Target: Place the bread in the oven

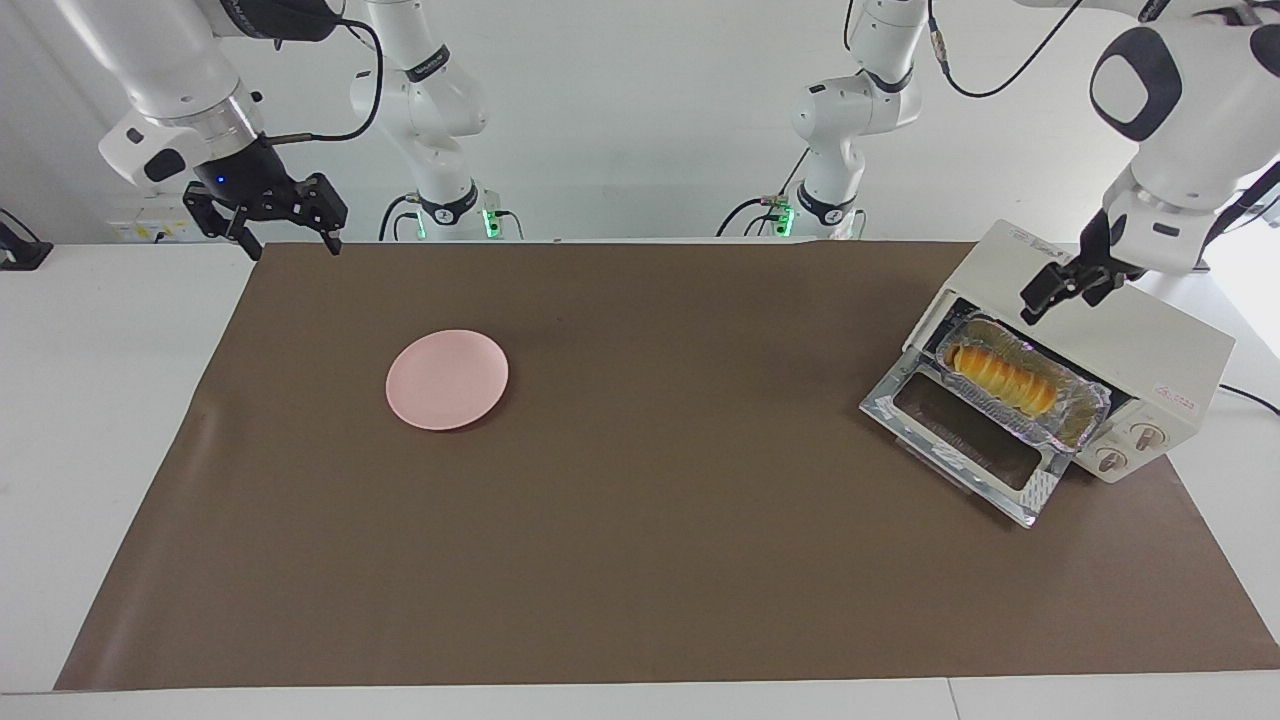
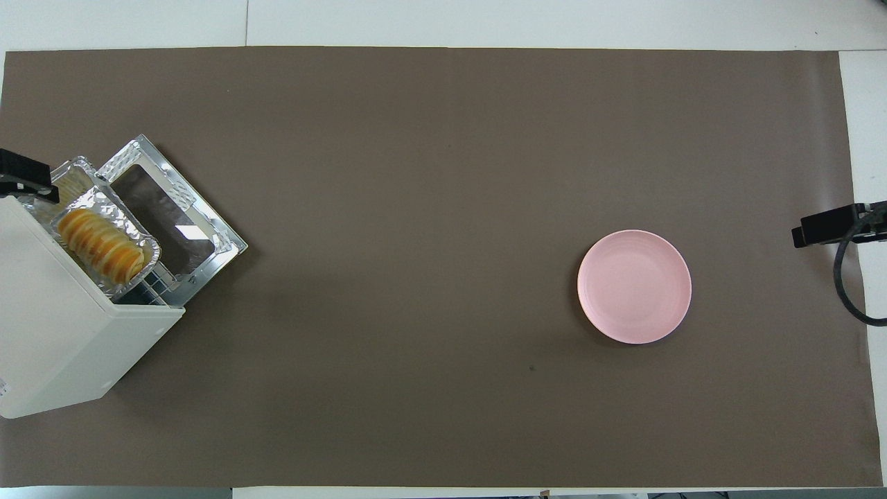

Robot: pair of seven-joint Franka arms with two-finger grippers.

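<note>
Oven body cut by overhead view's edge; cavity interior mostly hidden under its top. Bread partly sunk in foil tray, underside unseen. Left gripper only black sliver at overhead edge. Right gripper shows at overhead view's right edge. Oven knobs' markings too small to read.

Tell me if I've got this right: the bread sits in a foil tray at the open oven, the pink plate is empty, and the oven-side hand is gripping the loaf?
Nearly. The left hand grips nothing: the facing view shows it raised over the oven, clear of the bread. The bread does sit in the foil tray at the open oven, and the pink plate is empty.
</note>
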